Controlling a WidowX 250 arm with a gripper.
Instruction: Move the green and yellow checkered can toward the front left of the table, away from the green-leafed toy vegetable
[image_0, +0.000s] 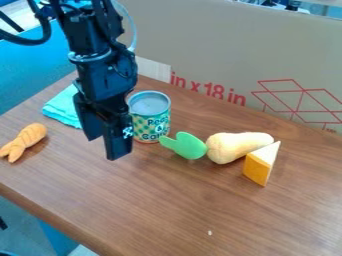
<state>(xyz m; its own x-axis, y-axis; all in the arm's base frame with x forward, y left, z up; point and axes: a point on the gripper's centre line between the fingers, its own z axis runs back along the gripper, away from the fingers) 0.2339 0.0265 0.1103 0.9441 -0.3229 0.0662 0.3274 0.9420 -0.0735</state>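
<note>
The gripper (102, 148) hangs over the left part of the table, pointing down, its two fingers apart with nothing seen between them. Just right of it and partly behind it stands an open-topped can (151, 122) with a green and yellow label. A turquoise cloth (63, 107) lies behind the gripper on the left, partly hidden by it. Farther left is an orange, carrot-like toy (27, 140). Right of the can, a flat green piece (190, 146) meets the rounded end of a pale yellow, pear-shaped toy (234, 145). Beside that stands a yellow and white wedge (260, 164).
Along the back of the wooden table (180, 210) stands a large cardboard panel (220, 45) with red print. The table's front edge slants down from the left. Blue surfaces lie beyond the table at the upper left.
</note>
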